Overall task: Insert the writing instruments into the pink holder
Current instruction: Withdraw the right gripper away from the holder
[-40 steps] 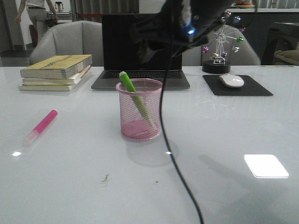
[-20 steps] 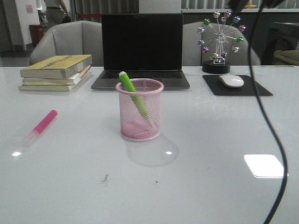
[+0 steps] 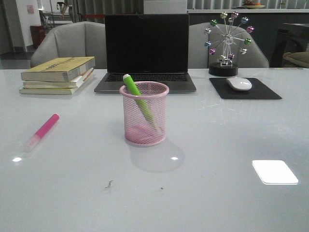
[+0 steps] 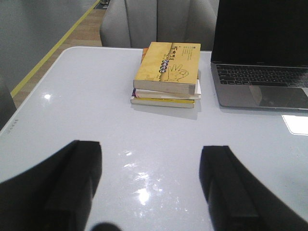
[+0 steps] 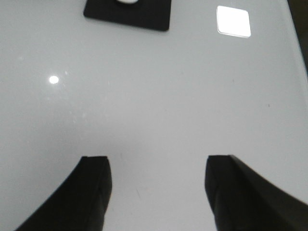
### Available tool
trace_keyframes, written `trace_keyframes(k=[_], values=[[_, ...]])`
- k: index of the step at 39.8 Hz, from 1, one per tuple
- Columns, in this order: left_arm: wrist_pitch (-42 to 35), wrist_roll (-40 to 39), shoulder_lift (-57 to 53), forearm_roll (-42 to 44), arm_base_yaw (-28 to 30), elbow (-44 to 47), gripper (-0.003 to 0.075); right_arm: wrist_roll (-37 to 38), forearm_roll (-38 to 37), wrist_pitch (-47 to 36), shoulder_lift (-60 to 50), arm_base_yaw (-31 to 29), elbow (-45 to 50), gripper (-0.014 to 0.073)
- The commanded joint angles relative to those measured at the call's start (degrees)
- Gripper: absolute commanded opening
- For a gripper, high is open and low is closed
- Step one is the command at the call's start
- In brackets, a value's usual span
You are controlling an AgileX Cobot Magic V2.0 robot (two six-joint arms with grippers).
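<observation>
Arm and trailing cable gone from front view since a second ago; scene otherwise unchanged. Green marker (image 3: 139,99) leans inside pink holder (image 3: 144,114), cap end above rim. Pink marker (image 3: 42,131) lies flat on worktop (image 3: 217,140), well left of holder. Left gripper (image 4: 151,185) spread, empty; right gripper (image 5: 156,195) spread, empty. Next, likely: left gripper pinches pink marker mid-barrel, tilts it upright, lowers beside the green one. Open room around marker; books (image 3: 58,75) and laptop (image 3: 146,50) stand well behind.
</observation>
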Motion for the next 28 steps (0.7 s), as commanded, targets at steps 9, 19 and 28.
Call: trace_keyframes(k=[9, 19, 28], values=[[-5.26, -0.24, -0.43, -0.29, -0.02, -2.21, 0.0498, -0.17, -1.25, -4.49, -9.58, -1.54, 6.74, 0.0529], [-3.54, -0.24, 5.29, -0.29, -4.0, -6.84, 0.0498, -0.17, -1.25, -3.41, -9.58, -1.54, 6.74, 0.0529], [3.52, -0.24, 17.3, -0.29, -6.93, -17.99, 0.0498, -0.17, -1.25, -2.85, -9.58, -1.54, 6.74, 0.0529]])
